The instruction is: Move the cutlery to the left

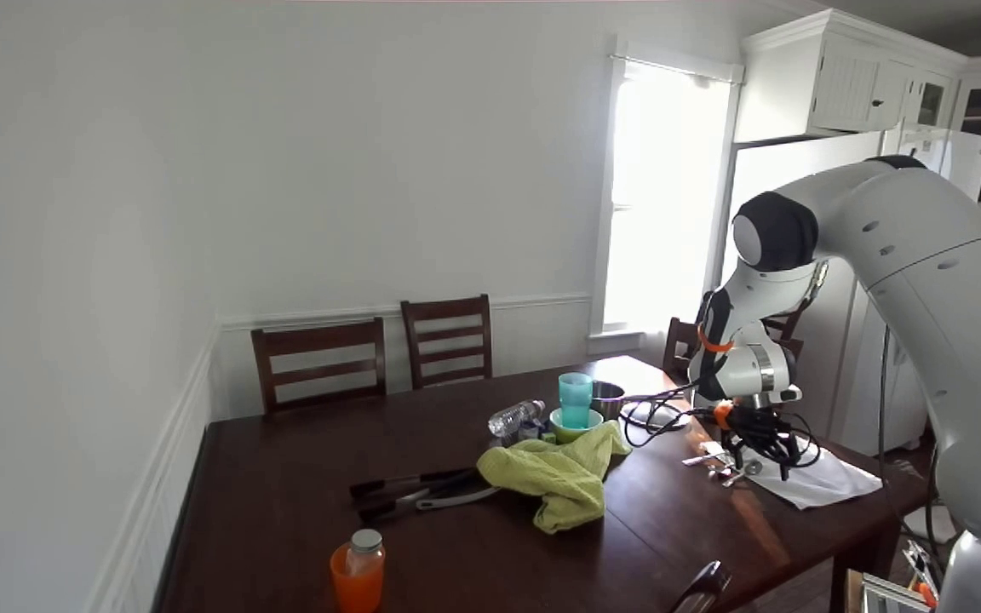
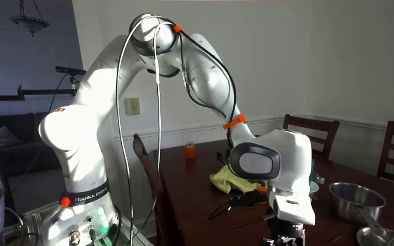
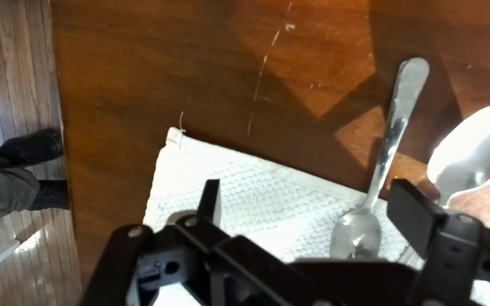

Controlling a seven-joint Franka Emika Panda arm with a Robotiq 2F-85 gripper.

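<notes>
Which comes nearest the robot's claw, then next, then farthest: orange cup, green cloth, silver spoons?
In an exterior view, from the gripper:
1. Silver spoons, just below and beside it.
2. Green cloth, to the picture's left.
3. Orange cup, farther left, near the bottom edge.

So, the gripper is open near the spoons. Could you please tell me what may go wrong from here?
The gripper could pinch the white cloth together with the spoon, because the spoon's bowl rests on that cloth. Closing may also knock or catch the second spoon, which lies close beside the first. And the handle looks slim and smooth, so it might twist or slip when gripped.
</notes>
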